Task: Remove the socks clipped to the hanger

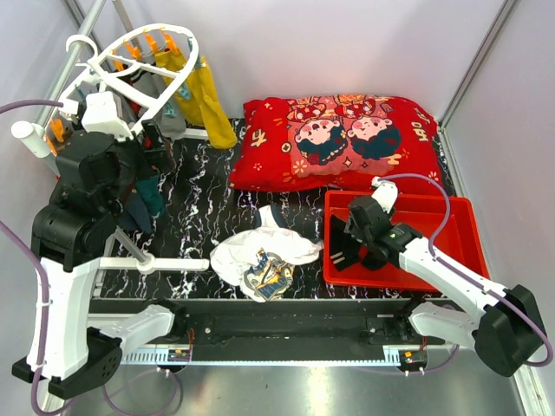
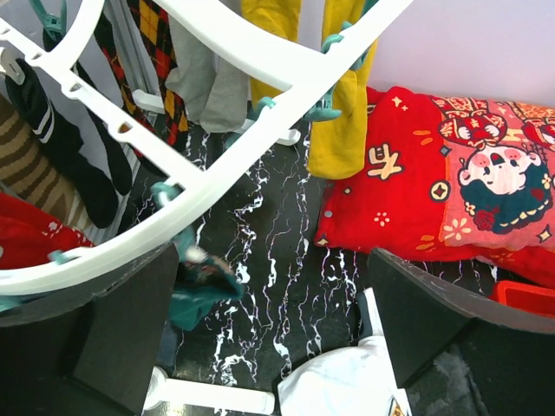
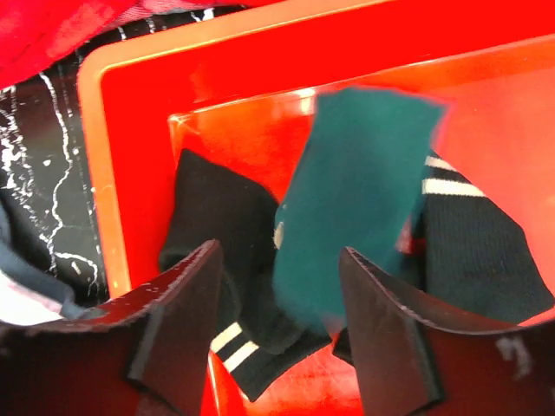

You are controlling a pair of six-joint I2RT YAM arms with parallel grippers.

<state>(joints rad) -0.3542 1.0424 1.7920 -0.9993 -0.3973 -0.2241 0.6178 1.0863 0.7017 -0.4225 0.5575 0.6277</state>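
White plastic hanger [image 2: 217,173] crosses the left wrist view, both ends cut off. Mustard socks [image 2: 342,121] hang clipped to it. Clipped teal sock [image 2: 204,290] dangles low, partly hidden by the left end effector [image 2: 270,260], which is spread wide and holds nothing. Right end effector [image 3: 279,260] is parted wide above the red tray [image 3: 130,113]. Blurred teal sock [image 3: 347,199] lies between its fingers, contact unclear. Black striped socks [image 3: 208,217] lie beneath.
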